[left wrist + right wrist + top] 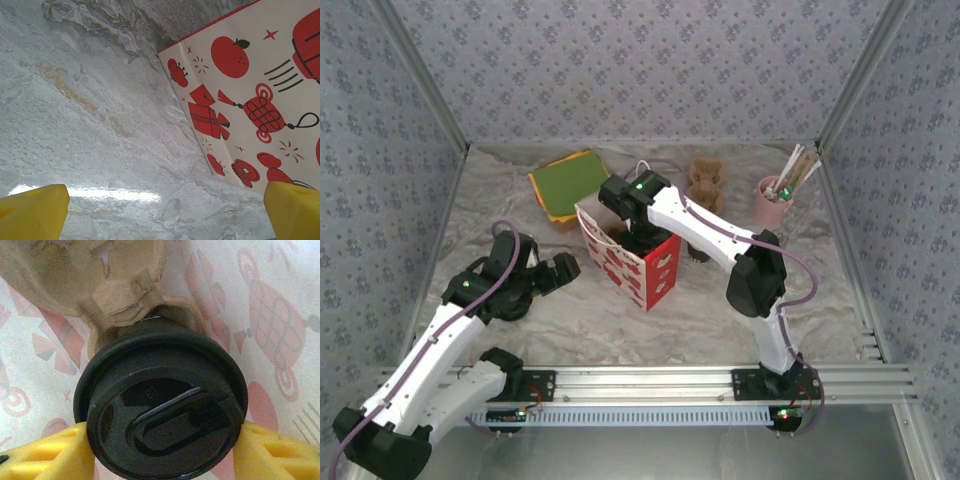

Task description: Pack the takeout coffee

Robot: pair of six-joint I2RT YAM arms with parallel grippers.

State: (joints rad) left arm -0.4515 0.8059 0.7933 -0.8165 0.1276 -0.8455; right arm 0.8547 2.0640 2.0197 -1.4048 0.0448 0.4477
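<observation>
The takeout coffee (160,410) shows its black lid from above, low inside the red-and-white paper bag (645,268). It sits in a brown pulp carrier (120,290). My right gripper (165,452) is shut on it, with a yellow finger pressed against each side of the lid. From above, the right wrist (638,200) reaches down into the bag's mouth and the cup is hidden. My left gripper (560,270) rests open just left of the bag, fingertips (35,210) wide apart over the table, with the bag's printed side (250,90) beside them.
Green, yellow and orange paper sheets (568,182) lie behind the bag. A brown bear-shaped item (705,180) and a pink cup of sticks and straws (772,203) stand at the back right. Patterned walls enclose the crinkled white tabletop (620,330).
</observation>
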